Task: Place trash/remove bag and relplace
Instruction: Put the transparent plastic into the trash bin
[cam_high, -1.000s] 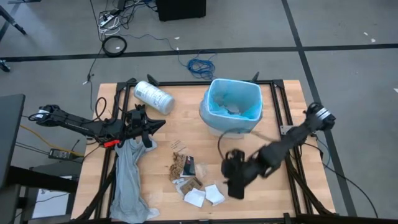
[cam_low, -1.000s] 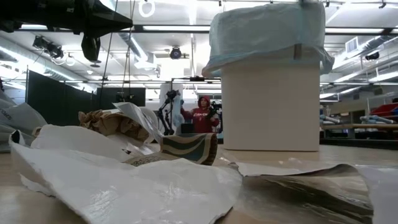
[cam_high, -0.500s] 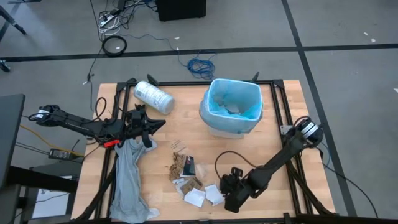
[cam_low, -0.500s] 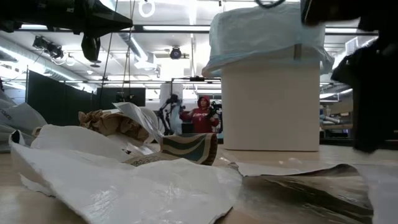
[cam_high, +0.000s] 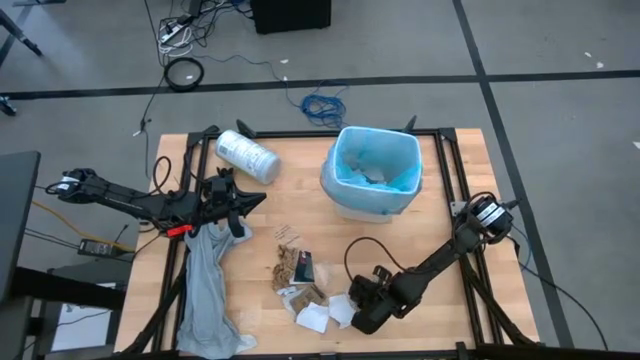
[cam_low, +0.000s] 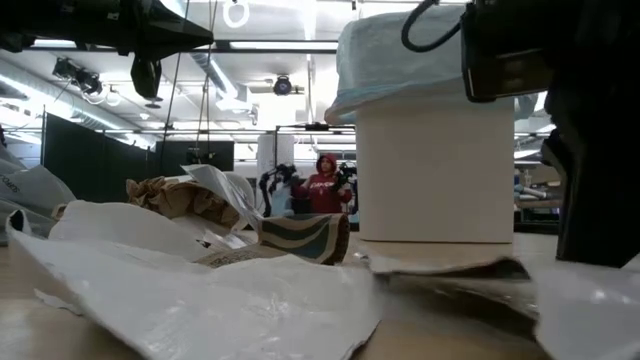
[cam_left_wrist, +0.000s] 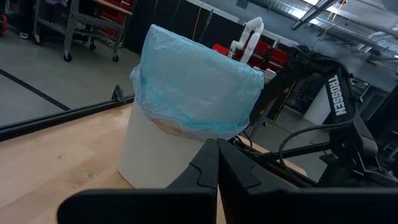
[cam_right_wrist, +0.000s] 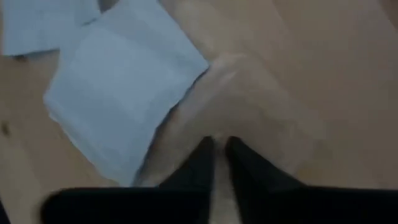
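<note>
A white bin (cam_high: 345, 205) lined with the light-blue bag (cam_high: 375, 165) stands at the table's far side, a little right of the middle, with scraps inside. Trash lies near the front middle: brown wrappers (cam_high: 288, 268), a black-and-white packet (cam_high: 305, 267), two white papers (cam_high: 313, 318) and a clear film (cam_right_wrist: 249, 112). My right gripper (cam_high: 352, 310) is down at the table beside the papers, closing on the film. My left gripper (cam_high: 256, 199) hovers level over the table's left side, shut, with nothing between its fingers (cam_left_wrist: 217, 162). A long grey sheet (cam_high: 207, 285) droops below the left arm. My right gripper is closing its two fingers on the clear film at an edge (cam_right_wrist: 219, 134) next to the white paper (cam_right_wrist: 118, 93). The fingers come steeply from above, slanting down. The film lies on the table, with its edge (cam_low: 440, 264) raised a little off the wood.
A white printed roll (cam_high: 247, 155) lies at the far left of the table. The black frame rails (cam_high: 447, 170) run along the table's sides. A person in red (cam_low: 325, 185) stands far back in the room. Bare wood lies between the bin and the scraps.
My right gripper has dropped toward the table's near edge, down beside the white papers, rolling as it went, and is closing on the clear film. The white paper has shifted slightly left in the low view.
</note>
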